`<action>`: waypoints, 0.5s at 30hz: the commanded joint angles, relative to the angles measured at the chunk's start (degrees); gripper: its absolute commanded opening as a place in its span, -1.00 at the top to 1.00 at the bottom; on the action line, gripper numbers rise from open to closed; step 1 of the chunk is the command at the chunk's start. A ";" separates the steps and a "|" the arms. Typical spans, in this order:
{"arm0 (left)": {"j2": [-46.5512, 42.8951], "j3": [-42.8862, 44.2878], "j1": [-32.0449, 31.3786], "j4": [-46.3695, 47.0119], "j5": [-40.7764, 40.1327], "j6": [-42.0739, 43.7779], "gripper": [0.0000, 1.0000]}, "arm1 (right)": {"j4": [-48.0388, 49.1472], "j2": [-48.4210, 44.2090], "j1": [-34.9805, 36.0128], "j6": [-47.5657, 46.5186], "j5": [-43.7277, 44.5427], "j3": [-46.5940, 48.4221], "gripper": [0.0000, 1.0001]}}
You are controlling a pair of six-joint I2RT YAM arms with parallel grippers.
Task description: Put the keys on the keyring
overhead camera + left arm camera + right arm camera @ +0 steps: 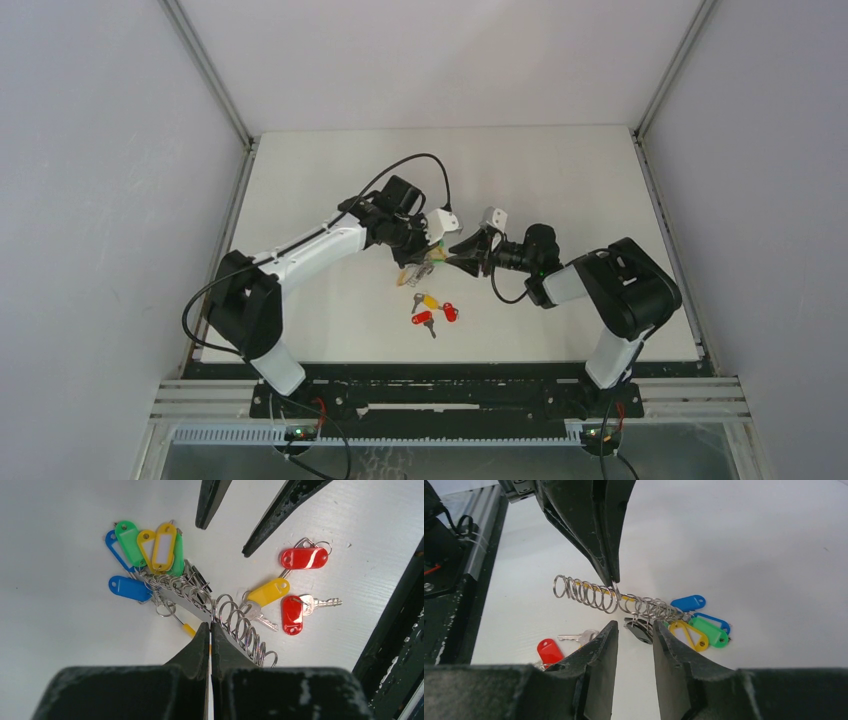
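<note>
My left gripper [210,626] pinches the keyring [190,592]. My right gripper [634,627] points sideways, slightly open and empty. The keys [269,591] lie just beside it, towards the bases.

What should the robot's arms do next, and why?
Probably the right gripper, open and empty, should move to the keyring in the left gripper and pinch it. The left gripper is shut on the keyring, so that is ready, but the yellow-tagged key and two red-tagged keys lie loose on the table.

bright even light, faint shadows, mostly sharp.
</note>
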 commanded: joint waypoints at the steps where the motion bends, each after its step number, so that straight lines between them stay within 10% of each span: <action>1: -2.18 0.35 -0.41 0.66 3.50 2.40 1.00 | 10.28 2.98 0.39 5.39 -3.71 1.30 0.38; 15: -3.82 -1.14 -0.73 1.08 6.94 4.39 1.00 | 13.70 6.58 1.94 7.36 -6.36 3.90 0.41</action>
